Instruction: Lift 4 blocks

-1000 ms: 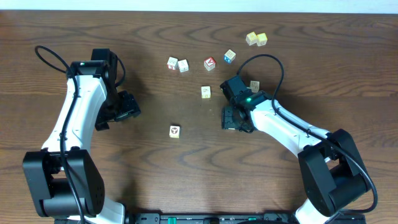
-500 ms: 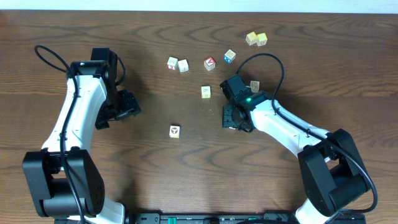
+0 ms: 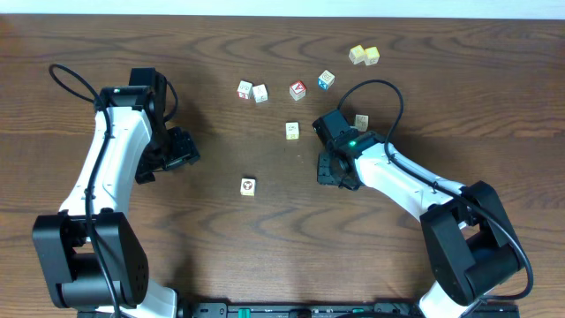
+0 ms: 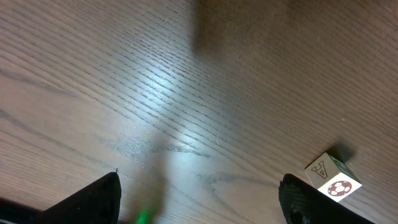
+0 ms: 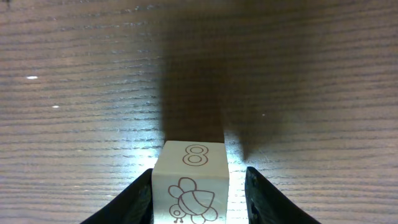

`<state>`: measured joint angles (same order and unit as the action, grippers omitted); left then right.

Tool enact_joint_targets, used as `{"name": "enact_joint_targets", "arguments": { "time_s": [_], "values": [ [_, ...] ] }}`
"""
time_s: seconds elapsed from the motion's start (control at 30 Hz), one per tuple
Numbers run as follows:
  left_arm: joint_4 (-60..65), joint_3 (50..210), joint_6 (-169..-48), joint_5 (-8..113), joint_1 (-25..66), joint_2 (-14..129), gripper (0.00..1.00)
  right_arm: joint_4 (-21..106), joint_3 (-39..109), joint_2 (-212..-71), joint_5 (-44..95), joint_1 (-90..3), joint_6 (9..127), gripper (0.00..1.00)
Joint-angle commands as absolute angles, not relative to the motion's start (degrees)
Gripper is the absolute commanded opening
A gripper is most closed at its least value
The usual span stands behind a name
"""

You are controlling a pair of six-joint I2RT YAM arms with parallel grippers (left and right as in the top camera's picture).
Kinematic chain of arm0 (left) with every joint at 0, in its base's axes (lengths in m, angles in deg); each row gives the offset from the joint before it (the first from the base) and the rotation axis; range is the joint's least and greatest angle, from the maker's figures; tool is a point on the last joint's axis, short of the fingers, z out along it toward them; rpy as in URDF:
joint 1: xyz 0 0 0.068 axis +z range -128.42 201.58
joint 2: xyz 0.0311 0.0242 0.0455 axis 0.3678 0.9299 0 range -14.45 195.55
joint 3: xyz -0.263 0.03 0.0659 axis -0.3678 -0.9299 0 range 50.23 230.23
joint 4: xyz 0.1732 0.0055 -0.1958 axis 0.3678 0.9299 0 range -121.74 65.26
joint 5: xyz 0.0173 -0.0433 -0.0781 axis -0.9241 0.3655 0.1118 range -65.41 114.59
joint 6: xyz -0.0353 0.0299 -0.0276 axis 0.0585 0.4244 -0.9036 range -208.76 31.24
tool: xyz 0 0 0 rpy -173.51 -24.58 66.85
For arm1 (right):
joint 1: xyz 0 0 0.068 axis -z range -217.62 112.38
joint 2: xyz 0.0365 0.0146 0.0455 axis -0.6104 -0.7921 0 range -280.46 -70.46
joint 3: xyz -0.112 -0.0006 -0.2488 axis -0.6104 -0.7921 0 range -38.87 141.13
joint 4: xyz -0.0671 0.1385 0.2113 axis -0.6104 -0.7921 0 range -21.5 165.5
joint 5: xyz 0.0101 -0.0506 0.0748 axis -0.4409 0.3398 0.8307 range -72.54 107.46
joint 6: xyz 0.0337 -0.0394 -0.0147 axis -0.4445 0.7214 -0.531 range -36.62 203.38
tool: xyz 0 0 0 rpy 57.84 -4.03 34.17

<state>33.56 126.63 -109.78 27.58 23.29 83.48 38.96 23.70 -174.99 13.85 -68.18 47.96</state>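
Overhead first, using the red cube (image 3: 297, 89) as the anchor. Just left of it sit two blocks (image 3: 244, 88) side by side. The blue cube (image 3: 327, 79) is just right of it, and the yellow cubes (image 3: 357, 54) are further right and up near the table (image 3: 265, 256) edge. A third block (image 3: 292, 130) sits a bit below the red cube on the robot's side. The ball block (image 3: 248, 185) is further down and slightly left. The right gripper (image 3: 335, 172) points down at the wood below and right of the red cube, and from up here you can't see what's under it. The left gripper (image 3: 181, 150) hangs well off to the lower left of the red cube, nothing near it.

Left wrist cam: the left gripper has its jaws spread wide, with bare wood between the fingers (image 4: 102, 196). The ball block (image 4: 333, 180) sits corner-on just outside the right-hand finger, showing a letter A and a red-brown soccer ball.

Right wrist cam: the bee block (image 5: 191, 183), with a bee on top and an 8 on the side, sits on the table between the right gripper's fingers (image 5: 134, 202). The jaws are apart around it. The left-hand finger is right up against its side, and there's a thin strip of wood showing on the other side, so it isn't pinched.
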Motion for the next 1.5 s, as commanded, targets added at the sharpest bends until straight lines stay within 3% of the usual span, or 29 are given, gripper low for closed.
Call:
{"name": "enact_joint_targets", "arguments": {
  "time_s": [0.0, 0.63, 1.0, 1.13, 1.47],
  "values": [
    [33.58, 126.23, -110.30, 26.92, 23.27, 83.28, 0.82, 39.12, 23.19, -175.47, 13.43, -68.47, 46.98, 0.40],
    [33.58, 126.23, -110.30, 26.92, 23.27, 83.28, 0.82, 39.93, 23.22, -175.47, 13.48, -68.47, 53.49, 0.19],
    [33.58, 126.23, -110.30, 26.92, 23.27, 83.28, 0.82, 39.73, 23.26, -175.47, 13.48, -68.40, 53.87, 0.24],
    [33.56, 126.23, -110.30, 26.92, 23.27, 83.28, 0.82, 38.53, 23.96, -175.34, 14.11, -68.36, 53.84, 0.31],
    [33.58, 126.23, -110.30, 26.92, 23.27, 83.28, 0.82, 36.87, 24.86, -174.79, 14.50, -68.29, 53.19, 0.31]
  ]
}}
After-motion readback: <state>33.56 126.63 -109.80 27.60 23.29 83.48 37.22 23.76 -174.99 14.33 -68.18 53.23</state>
